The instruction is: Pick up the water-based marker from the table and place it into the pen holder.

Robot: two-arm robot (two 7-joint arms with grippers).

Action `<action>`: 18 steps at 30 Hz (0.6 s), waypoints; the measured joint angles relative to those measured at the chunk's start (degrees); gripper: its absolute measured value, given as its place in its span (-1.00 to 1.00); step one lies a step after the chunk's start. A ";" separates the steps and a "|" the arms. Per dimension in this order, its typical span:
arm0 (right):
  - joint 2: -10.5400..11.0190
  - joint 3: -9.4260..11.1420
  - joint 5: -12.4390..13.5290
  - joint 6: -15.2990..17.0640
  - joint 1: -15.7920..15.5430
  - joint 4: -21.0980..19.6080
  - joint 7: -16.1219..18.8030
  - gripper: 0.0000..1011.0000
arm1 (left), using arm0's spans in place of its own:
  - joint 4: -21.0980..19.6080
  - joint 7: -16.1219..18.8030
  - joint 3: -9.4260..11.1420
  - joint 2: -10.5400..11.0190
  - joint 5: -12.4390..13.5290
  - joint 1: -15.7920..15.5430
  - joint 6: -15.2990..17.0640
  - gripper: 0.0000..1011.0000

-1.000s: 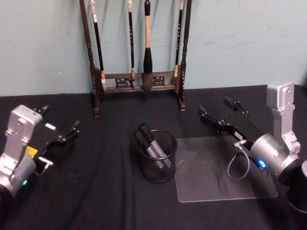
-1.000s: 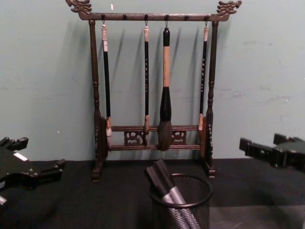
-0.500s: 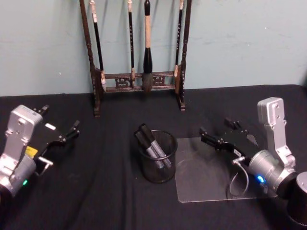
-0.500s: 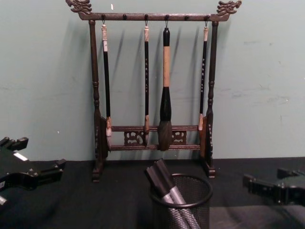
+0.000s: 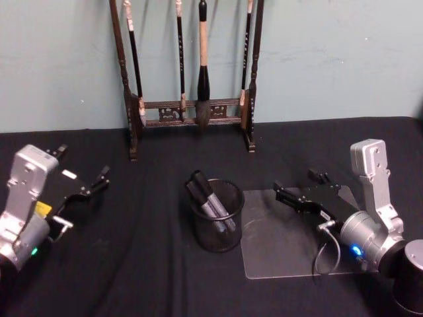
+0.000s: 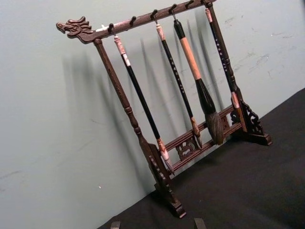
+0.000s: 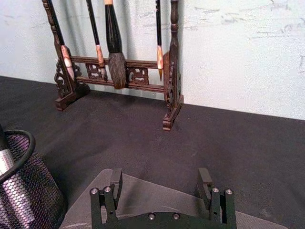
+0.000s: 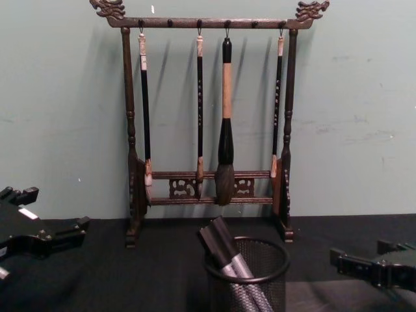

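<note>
The black mesh pen holder (image 5: 217,228) stands mid-table on the black table (image 5: 152,277). Two grey-and-black markers (image 5: 206,195) lean inside it, also seen from the chest as markers (image 8: 226,252) in the pen holder (image 8: 260,286). My right gripper (image 5: 294,183) hovers low to the right of the holder, open and empty. Its fingers (image 7: 116,183) spread wide in the right wrist view, with the pen holder (image 7: 26,193) off to one side. My left gripper (image 5: 84,162) is open and empty, parked at the far left.
A clear plastic sheet (image 5: 291,247) lies flat right of the holder, under the right gripper. A tall dark wooden brush rack (image 5: 192,109) with hanging brushes stands at the back against the wall. Bare tabletop lies left of and in front of the holder.
My right gripper has dropped lower, over the clear sheet, staying open. The left arm and the markers in the holder have not moved.
</note>
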 joint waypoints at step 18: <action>0.10 -0.12 0.10 -0.10 0.05 -0.05 0.04 0.98 | 0.00 0.00 0.00 0.00 0.00 0.00 0.00 0.98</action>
